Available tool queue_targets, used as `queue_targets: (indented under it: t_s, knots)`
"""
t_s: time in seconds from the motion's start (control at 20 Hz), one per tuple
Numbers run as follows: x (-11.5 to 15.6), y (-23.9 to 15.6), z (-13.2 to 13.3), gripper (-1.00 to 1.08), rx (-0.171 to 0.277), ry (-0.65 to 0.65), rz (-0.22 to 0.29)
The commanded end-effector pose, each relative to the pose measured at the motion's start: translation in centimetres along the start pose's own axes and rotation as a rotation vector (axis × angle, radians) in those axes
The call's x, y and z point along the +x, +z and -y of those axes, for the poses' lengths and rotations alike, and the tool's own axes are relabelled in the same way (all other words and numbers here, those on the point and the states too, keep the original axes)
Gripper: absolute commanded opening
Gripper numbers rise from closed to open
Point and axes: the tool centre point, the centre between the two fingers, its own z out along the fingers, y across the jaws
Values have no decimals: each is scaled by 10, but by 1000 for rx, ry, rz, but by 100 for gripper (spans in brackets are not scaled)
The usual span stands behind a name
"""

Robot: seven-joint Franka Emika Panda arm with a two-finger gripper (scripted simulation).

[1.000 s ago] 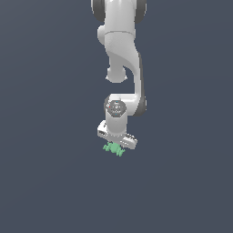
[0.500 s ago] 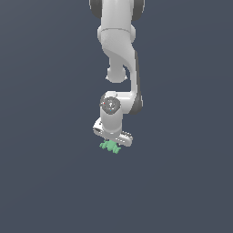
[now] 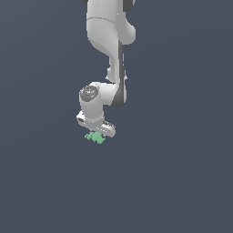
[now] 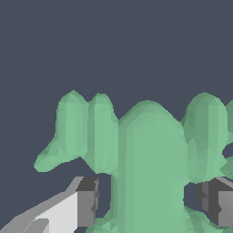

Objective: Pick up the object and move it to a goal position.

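Note:
The object is a small light-green piece with stubby prongs, hanging just under the white hand of the arm. My gripper is shut on it, and both the thick middle part and the prongs stick out below the hand in the exterior view. In the wrist view the object fills most of the picture, its thick middle part running down between my two dark fingertips. The gripper straddles that middle part, while the prongs spread out to both sides beyond the fingers.
The white arm reaches down from the top of the exterior view. Around it there is only a plain dark grey-blue ground. No goal marker shows.
The hand has carried the object towards the exterior view's left and a little upward. The arm's upper links have swung the same way. The grasp looks the same.

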Motion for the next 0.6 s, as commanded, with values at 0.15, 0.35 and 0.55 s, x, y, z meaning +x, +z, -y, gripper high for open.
queue_targets:
  t_s: [0.15, 0.35, 0.55]
  knots:
    - [-5, -13, -64, -100, 0, 1, 0]
    - [-7, -21, -103, -100, 0, 1, 0]
    - [-8, -26, -131, -100, 0, 1, 0]
